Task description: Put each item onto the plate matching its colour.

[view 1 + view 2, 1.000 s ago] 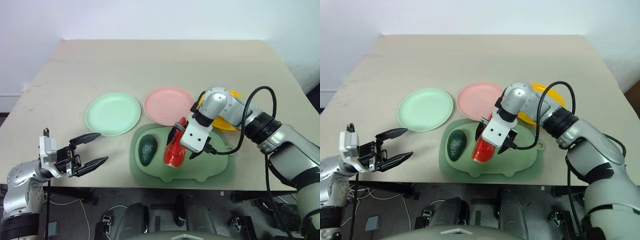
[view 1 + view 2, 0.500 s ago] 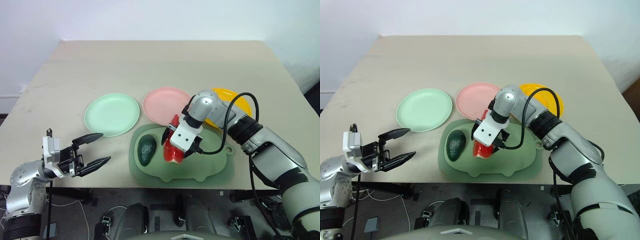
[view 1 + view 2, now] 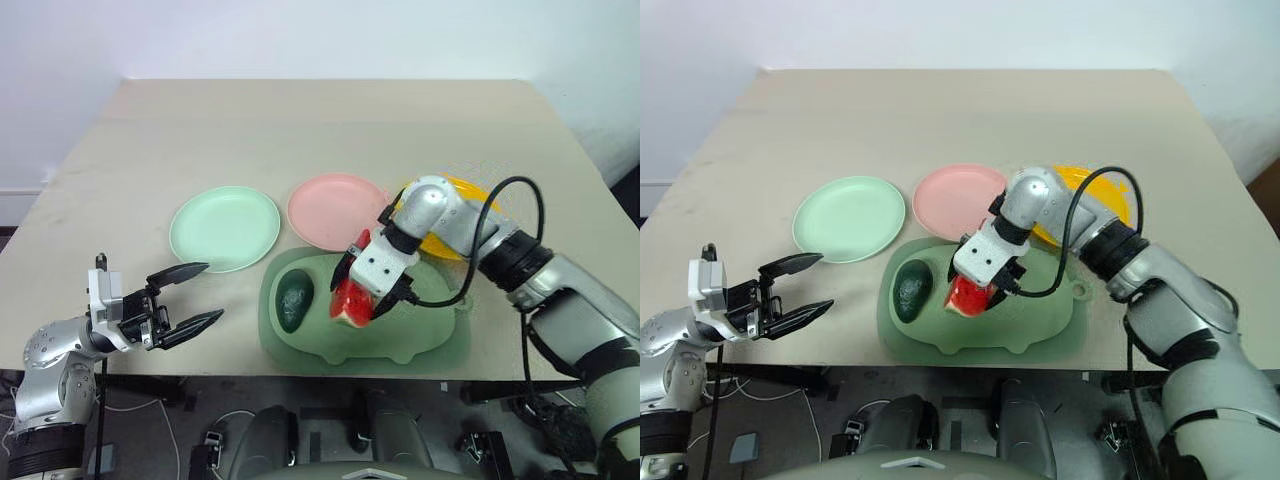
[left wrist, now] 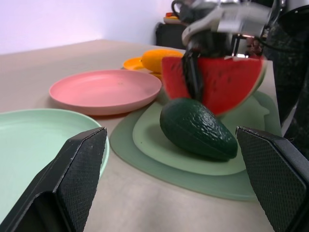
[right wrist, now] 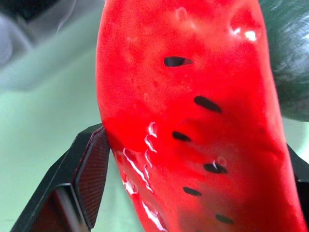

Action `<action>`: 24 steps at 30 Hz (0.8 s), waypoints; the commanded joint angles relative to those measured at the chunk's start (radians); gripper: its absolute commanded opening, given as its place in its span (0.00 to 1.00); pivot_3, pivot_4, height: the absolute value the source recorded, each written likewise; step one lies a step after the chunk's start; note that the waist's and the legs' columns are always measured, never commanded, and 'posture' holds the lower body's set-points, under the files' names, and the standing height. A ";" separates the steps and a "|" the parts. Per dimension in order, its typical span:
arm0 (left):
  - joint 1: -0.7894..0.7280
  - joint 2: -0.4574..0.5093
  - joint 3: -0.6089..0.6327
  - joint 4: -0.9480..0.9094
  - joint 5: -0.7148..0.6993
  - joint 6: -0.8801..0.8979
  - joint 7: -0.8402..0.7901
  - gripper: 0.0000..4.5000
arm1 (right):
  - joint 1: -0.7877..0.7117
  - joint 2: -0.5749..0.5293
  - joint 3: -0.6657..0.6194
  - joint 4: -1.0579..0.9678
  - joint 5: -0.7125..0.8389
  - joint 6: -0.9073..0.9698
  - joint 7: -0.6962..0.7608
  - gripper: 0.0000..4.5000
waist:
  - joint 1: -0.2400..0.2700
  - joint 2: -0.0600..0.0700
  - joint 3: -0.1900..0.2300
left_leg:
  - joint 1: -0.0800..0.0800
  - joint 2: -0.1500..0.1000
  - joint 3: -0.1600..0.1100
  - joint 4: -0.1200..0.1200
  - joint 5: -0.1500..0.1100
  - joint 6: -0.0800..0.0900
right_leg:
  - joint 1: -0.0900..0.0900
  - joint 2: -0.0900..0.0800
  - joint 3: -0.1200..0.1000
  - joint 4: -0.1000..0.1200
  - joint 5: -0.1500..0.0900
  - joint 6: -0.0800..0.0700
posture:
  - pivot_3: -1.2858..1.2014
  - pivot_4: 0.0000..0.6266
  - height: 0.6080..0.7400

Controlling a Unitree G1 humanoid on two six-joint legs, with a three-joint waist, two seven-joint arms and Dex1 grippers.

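A red watermelon wedge [image 3: 348, 304] with black seeds is tilted over the pale green board, with my right gripper [image 3: 360, 290] shut on it, one black finger [image 4: 193, 77] on each side. The dark green avocado [image 3: 294, 300] lies on the board just to the left of it. A yellow-orange mango [image 4: 161, 59] rests on the yellow plate [image 3: 1118, 205], largely behind my right arm. Behind the board sit the pink plate [image 3: 335, 210] and the mint green plate [image 3: 225, 228], both bare. My left gripper [image 3: 213, 291] hovers open at the table's front left edge, holding nothing.
The large pale green cutting board [image 3: 420, 335] with a handle lies at the table's front edge. A black cable loops from my right wrist over the board's right side. The beige table stretches bare behind the plates.
My right gripper has closed from open onto the watermelon wedge, and the wedge now tilts in its grip, slightly raised. My left arm has kept still.
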 commanded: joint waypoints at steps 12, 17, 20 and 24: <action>-0.026 0.009 0.001 -0.004 0.002 -0.002 -0.005 1.00 | -0.218 0.246 -0.211 0.605 -0.178 -0.053 -0.221 0.80 | 0.003 0.000 0.000 | -0.001 0.000 0.000 0.000 0.000 0.000 | 0.000 0.000 0.000 0.000 0.000 -0.001 | 0.52 0.24 0.97; -0.014 0.012 0.008 -0.010 0.001 0.001 -0.004 1.00 | -0.246 0.276 -0.258 0.805 -0.283 -0.126 -0.281 0.80 | -0.004 0.000 0.000 | -0.002 -0.001 0.002 -0.002 0.002 -0.004 | -0.001 0.000 0.000 0.000 0.001 -0.001 | 0.52 0.24 0.97; -0.010 0.013 0.010 -0.010 0.002 0.001 -0.004 1.00 | -0.259 0.289 -0.294 0.868 -0.323 -0.127 -0.306 0.80 | -0.006 0.000 0.000 | -0.002 0.000 0.002 -0.002 0.002 -0.004 | -0.001 0.000 0.000 0.000 0.001 -0.001 | 0.52 0.24 0.97; -0.012 0.017 0.009 -0.004 0.003 0.002 -0.007 1.00 | -0.269 0.305 -0.338 0.914 -0.364 -0.112 -0.348 0.95 | -0.006 0.000 0.000 | 0.000 0.000 0.002 -0.002 0.002 -0.004 | -0.001 0.000 0.000 0.000 0.000 -0.001 | 0.52 0.24 0.97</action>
